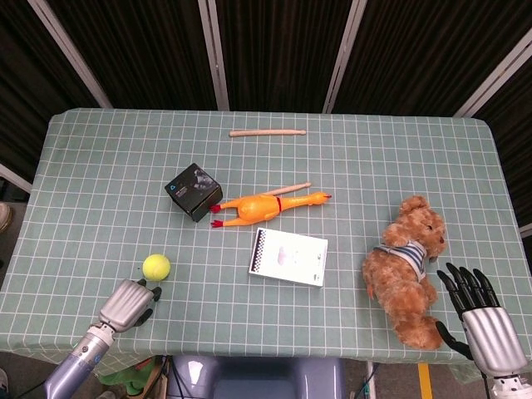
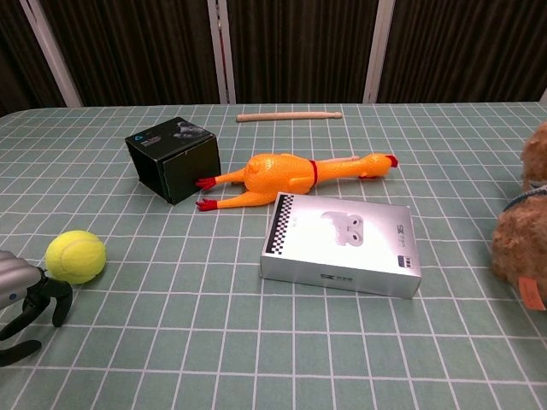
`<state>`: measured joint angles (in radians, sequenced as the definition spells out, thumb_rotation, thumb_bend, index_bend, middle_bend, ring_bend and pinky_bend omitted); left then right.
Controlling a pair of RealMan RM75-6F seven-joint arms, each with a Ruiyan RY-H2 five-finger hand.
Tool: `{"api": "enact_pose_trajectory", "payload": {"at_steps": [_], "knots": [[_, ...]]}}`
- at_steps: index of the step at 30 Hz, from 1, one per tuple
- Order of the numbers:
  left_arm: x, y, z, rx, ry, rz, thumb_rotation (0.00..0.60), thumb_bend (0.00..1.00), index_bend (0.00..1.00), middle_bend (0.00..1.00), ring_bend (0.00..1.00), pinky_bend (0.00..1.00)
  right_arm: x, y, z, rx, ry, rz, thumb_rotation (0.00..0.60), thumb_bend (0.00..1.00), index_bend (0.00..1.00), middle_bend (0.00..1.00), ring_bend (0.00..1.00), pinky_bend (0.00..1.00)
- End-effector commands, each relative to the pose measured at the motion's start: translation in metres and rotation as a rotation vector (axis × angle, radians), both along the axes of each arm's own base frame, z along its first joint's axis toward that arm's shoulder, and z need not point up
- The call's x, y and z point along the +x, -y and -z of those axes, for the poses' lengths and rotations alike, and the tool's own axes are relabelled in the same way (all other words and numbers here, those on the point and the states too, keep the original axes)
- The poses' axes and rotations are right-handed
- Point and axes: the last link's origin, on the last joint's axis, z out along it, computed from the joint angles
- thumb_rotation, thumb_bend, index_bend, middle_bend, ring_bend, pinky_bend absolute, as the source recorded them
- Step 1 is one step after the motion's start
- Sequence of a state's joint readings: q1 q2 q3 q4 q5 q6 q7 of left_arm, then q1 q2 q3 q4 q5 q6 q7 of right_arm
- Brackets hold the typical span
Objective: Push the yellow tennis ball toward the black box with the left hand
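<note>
The yellow tennis ball [image 1: 155,266] [image 2: 76,256] lies on the checked cloth near the table's front left. The black box [image 1: 193,191] [image 2: 173,158] stands farther back and to the right of it. My left hand [image 1: 129,304] [image 2: 24,301] sits just in front of the ball, fingers apart and curved, holding nothing; whether its fingertips touch the ball is unclear. My right hand [image 1: 480,317] hovers at the front right corner with fingers spread, empty, beside the teddy bear.
A rubber chicken [image 1: 264,203] lies right of the box, a white flat box [image 1: 288,256] in front of it. A teddy bear [image 1: 409,268] sits at the right. A wooden stick [image 1: 267,132] lies at the back. The table's front edge [image 1: 249,353] runs just in front of my left hand.
</note>
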<state>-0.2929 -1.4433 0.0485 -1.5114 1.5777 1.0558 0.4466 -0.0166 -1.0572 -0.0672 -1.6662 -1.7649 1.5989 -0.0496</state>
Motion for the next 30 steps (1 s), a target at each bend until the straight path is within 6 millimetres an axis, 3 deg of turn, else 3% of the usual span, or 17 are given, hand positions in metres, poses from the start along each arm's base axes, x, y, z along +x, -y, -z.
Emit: {"api": "enact_pose_trajectory", "payload": {"at_steps": [1,20,30], "knots": [[0.001,-0.003,0.001,0.004,0.001,0.0,0.6,0.32,0.46,0.71,0.45,0.69,0.0,-0.001,-0.001,-0.001,0.003,-0.001,0.6,0.34,0.0,0.0,0.0,0.0],[0.003,-0.046,-0.003,0.076,0.041,-0.018,0.6,0.32,0.44,0.63,0.42,0.65,-0.002,0.001,0.0,0.0,0.013,-0.011,0.6,0.34,0.0,0.0,0.0,0.0],[-0.002,-0.063,-0.007,0.108,0.041,-0.035,0.6,0.32,0.46,0.64,0.42,0.63,-0.002,0.005,0.002,0.001,0.007,-0.007,0.6,0.34,0.0,0.0,0.0,0.0]]}}
